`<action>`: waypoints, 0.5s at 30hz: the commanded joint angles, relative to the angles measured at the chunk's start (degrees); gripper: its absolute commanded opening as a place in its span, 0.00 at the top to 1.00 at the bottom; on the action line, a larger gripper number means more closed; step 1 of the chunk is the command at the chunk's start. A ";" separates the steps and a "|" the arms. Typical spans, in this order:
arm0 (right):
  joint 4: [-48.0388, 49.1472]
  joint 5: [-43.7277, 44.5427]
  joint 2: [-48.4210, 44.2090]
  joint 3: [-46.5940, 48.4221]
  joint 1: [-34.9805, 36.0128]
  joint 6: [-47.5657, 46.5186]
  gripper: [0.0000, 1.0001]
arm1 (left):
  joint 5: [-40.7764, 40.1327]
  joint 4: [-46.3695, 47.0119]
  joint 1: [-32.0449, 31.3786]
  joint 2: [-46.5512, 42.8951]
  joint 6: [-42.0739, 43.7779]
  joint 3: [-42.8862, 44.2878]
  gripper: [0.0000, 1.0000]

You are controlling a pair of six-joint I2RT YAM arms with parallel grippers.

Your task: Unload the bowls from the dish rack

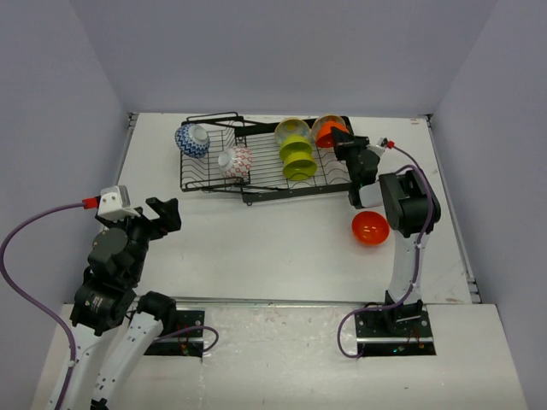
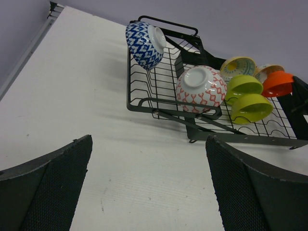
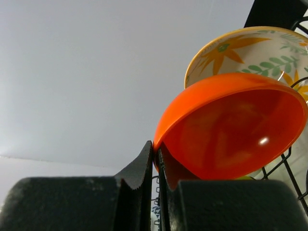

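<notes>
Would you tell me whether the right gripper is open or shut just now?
Shut. The right gripper has its fingers pinched on the rim of the orange bowl in the dish rack.

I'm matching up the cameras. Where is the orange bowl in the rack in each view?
Top external: orange bowl at the dish rack's right end.
Left wrist: bowl far right, beside lime bowls.
Right wrist: bowl centre right, rim in the right gripper.
Shared landmark: the cream floral bowl directly behind it.

Two black-and-white arms point(image 1: 115, 256), purple cables point(image 1: 43, 212), black textured claw fingers point(image 2: 48, 187).
</notes>
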 commanded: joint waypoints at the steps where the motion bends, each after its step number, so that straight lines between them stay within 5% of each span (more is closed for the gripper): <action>1: 14.01 -1.97 -2.64 -0.51 0.02 -2.69 1.00 | 0.52 2.41 -0.33 0.09 1.46 -0.52 0.00; 7: 12.87 -6.79 -12.12 -4.72 -0.15 -8.31 1.00 | 0.43 2.41 -0.33 -0.08 1.46 -0.52 0.00; 10: 5.52 -7.33 -24.41 -11.48 -0.15 -12.26 1.00 | 0.34 2.32 -0.33 -0.17 1.46 -0.52 0.00; 15: -39.70 -4.62 -50.26 -9.05 1.42 -35.61 1.00 | 0.52 2.24 -0.33 0.27 1.55 -0.52 0.00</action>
